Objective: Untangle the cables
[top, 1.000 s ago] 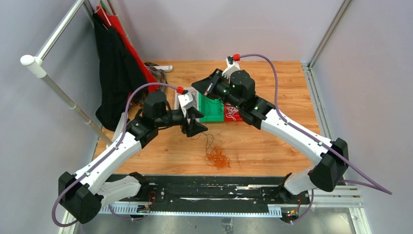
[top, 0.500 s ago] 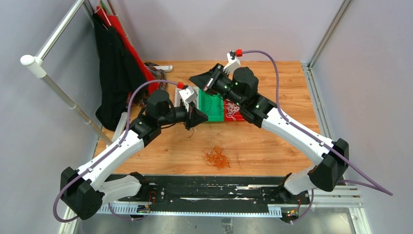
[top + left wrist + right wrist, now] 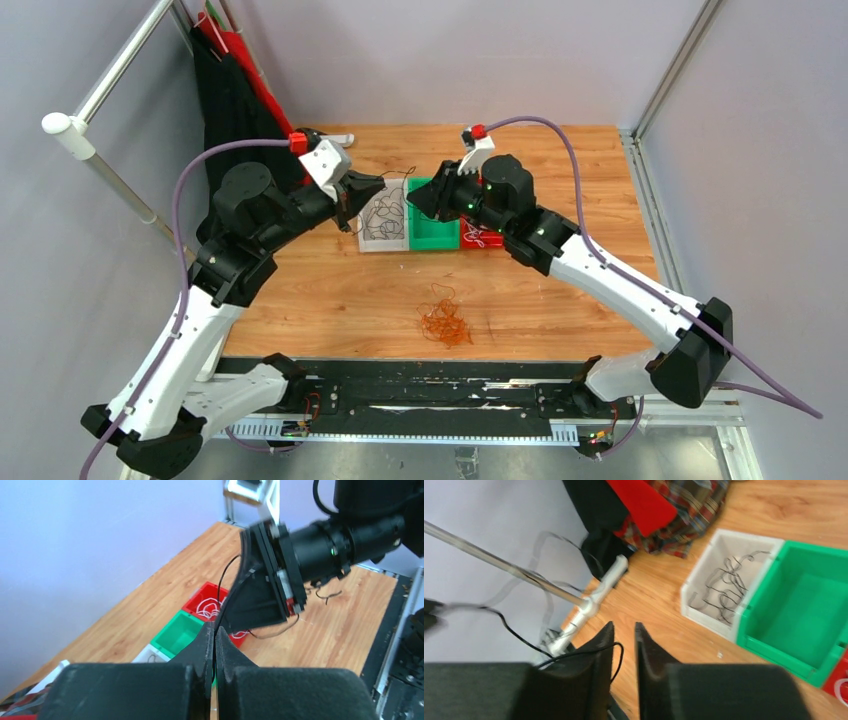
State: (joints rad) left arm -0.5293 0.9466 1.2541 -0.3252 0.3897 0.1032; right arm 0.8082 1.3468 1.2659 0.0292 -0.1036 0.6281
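Left hand pinching black cable; right hand slightly parted.

Pale lilac walls surround a wooden table; a white rail stands left.

**TABLE SURFACE: CONTENTS**

The wooden table carries three touching bins in a row: white bin, green bin, red bin. Orange cables lie tangled nearer the front. A white bar lies at the far-left corner.
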